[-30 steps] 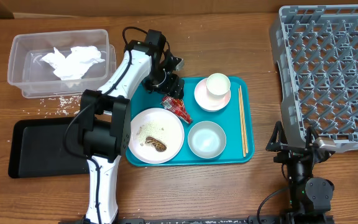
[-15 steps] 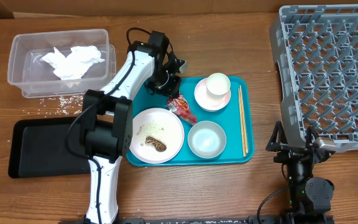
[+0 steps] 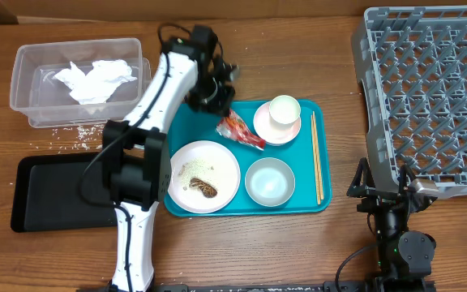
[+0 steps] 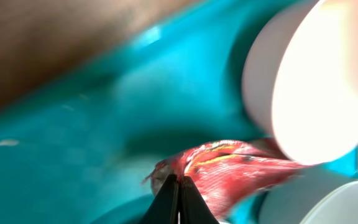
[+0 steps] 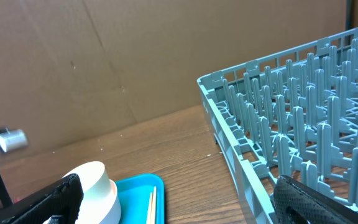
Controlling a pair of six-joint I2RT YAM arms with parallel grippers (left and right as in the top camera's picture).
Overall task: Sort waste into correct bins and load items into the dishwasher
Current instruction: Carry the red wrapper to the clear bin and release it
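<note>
Shifted by clamped left jaws, red wrapper (image 3: 242, 133) points diagonally rightward.

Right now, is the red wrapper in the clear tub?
No, the left jaws pinch the red wrapper over the teal tray.

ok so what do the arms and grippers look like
The left arm has white shells on its long links, black joints and a black cable looping by its wrist. The left gripper is black, tapering to thin tips. The right arm is all black with black cables; the right gripper has broad, textured black fingers.
</note>
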